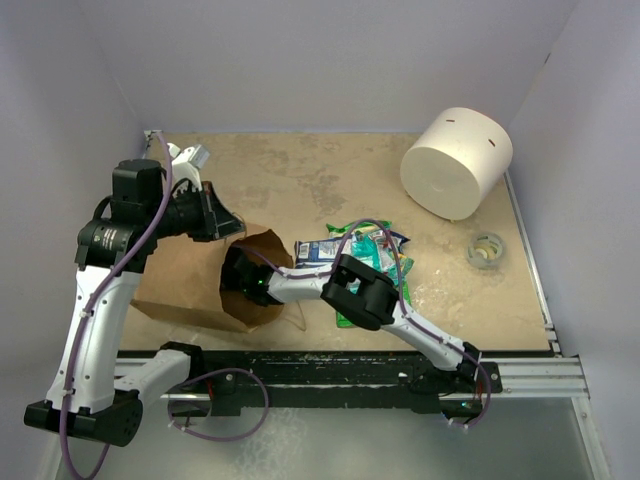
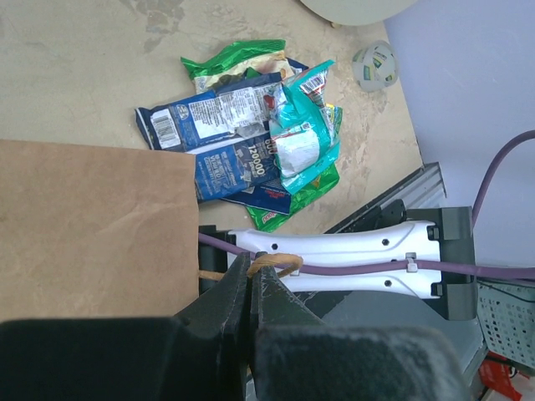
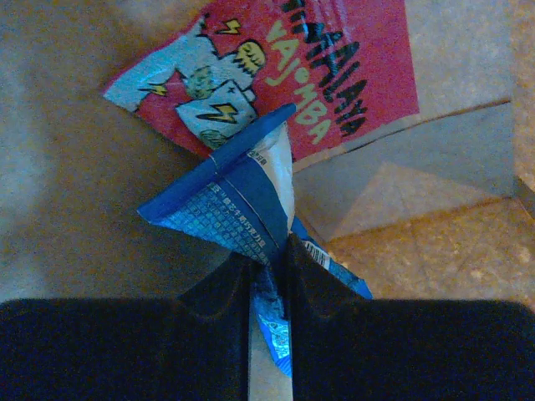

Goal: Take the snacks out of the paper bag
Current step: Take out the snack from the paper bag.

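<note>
The brown paper bag lies on its side at the left, mouth toward the right. My left gripper is shut on the bag's tan loop handle at the mouth's upper edge. My right gripper is inside the bag, shut on a blue-and-white packet. A red-pink packet lies beyond it on the bag's floor. Several snacks, green, blue and teal, lie in a pile on the table right of the bag, also in the left wrist view.
A big white cylinder lies at the back right. A tape roll sits near the right wall. The black rail runs along the near table edge. Walls close in left, back and right.
</note>
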{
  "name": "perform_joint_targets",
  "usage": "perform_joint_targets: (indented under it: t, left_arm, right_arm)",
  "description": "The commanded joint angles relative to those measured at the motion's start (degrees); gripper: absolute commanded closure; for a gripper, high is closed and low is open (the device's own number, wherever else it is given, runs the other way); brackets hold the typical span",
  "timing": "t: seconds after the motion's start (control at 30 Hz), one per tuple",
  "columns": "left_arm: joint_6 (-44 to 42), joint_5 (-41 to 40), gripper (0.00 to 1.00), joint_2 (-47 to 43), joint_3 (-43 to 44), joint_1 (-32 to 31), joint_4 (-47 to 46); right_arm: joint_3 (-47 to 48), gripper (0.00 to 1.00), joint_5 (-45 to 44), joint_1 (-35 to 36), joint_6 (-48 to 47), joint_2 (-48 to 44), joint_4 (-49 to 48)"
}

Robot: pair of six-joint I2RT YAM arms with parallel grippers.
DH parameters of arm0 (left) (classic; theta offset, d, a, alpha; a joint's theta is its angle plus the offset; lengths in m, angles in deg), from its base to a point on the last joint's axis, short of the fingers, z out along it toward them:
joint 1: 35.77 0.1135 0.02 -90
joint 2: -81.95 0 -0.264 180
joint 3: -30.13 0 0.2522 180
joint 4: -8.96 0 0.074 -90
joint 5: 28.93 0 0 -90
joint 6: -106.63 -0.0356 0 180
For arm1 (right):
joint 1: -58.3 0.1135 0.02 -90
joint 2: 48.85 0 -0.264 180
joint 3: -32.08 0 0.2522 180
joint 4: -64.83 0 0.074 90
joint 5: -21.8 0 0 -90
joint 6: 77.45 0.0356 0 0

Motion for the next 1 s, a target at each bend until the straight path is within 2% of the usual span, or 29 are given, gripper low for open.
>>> perform_joint_targets:
  t: [0.0, 0.37, 0.53, 0.7, 0.87, 0.97]
  left_arm:
    - [1.0, -3.4, 1.00, -1.9, 1.7, -0.1, -1.4]
    - [4.5, -18.1, 1.00, -3.3, 0.7, -0.1, -1.8]
    - [6.5, -21.7, 1.00, -5.3, -1.0, -0.1, -4.9]
    - [8.0, -22.9, 1.00, -6.8, -3.3, -0.1, -8.5]
    - [8.8, -20.4, 1.00, -6.8, -5.4, -0.1, -10.5]
    - [9.6, -18.8, 1.00, -7.0, -6.5, -0.1, -11.7]
  right_arm:
    - [-1.0, 0.93, -7.2, -2.1, 6.0, -6.8, -4.3]
    - [-19.2, 0.99, -6.0, -3.1, 11.7, -24.8, -2.7]
    - [-28.3, 1.00, -1.0, -2.4, 15.4, -32.9, 0.8]
    - [-34.0, 1.00, 5.4, -2.2, 17.5, -38.8, 5.2]
    - [-36.3, 1.00, 3.5, -2.1, 22.1, -42.1, 6.7]
    - [-37.2, 1.00, 3.3, -2.1, 21.8, -44.6, 8.7]
